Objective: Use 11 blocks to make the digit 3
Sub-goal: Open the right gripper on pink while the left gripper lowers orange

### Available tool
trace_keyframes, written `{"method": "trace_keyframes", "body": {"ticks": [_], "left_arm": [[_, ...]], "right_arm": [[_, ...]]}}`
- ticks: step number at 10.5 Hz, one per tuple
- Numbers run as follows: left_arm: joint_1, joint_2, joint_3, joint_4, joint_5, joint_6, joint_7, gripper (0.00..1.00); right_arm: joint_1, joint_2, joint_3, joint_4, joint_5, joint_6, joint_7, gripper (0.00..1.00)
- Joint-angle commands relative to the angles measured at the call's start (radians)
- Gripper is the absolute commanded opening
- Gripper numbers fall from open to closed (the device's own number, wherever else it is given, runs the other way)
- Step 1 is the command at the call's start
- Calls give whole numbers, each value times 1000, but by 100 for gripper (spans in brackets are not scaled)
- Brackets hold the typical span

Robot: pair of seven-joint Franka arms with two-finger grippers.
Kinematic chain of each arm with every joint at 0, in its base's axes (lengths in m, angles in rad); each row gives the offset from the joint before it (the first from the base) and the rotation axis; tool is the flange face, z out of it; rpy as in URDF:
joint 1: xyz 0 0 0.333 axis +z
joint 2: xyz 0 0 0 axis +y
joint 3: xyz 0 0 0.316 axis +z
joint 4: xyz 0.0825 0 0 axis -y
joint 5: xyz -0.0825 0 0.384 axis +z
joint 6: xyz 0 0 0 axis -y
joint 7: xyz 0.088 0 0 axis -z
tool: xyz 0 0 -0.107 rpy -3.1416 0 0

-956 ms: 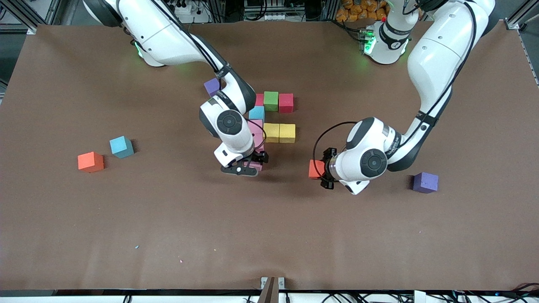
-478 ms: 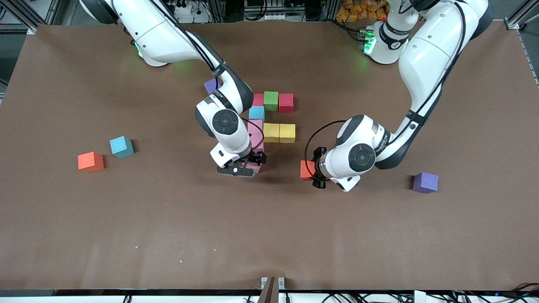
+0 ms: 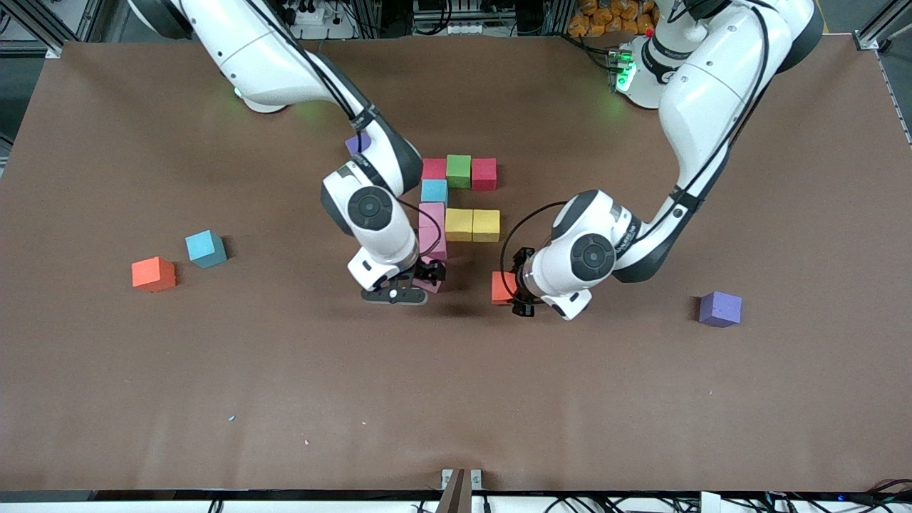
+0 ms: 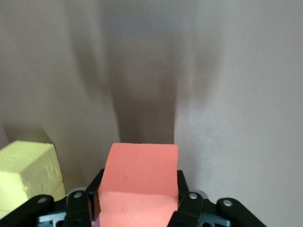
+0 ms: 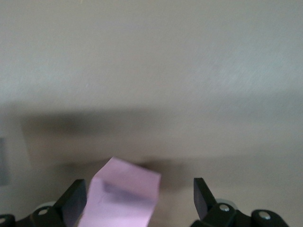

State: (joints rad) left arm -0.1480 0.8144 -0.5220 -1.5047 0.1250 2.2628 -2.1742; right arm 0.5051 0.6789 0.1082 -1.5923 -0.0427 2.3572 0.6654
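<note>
Left gripper jaws clamp orange foam cube, half hidden by wrist. Right gripper jaws wide astride tilted pink foam cube, bottom cut off.

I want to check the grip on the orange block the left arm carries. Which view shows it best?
The left wrist view: the orange block is at the bottom centre, clamped in the left gripper. The front view shows only part of it beside the wrist. The right wrist view misses it.
</note>
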Motion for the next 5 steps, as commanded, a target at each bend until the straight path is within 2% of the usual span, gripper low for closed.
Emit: {"method": "trace_keyframes", "body": {"ticks": [1, 5], "left_arm": [[-111, 15, 91, 44, -13, 21, -44, 2], [-156, 37, 103, 78, -16, 66, -44, 2]], "right_arm": [[-25, -18, 7, -24, -13, -7, -44, 100], [-42, -18, -22, -57, -39, 10, -115, 100]]}}
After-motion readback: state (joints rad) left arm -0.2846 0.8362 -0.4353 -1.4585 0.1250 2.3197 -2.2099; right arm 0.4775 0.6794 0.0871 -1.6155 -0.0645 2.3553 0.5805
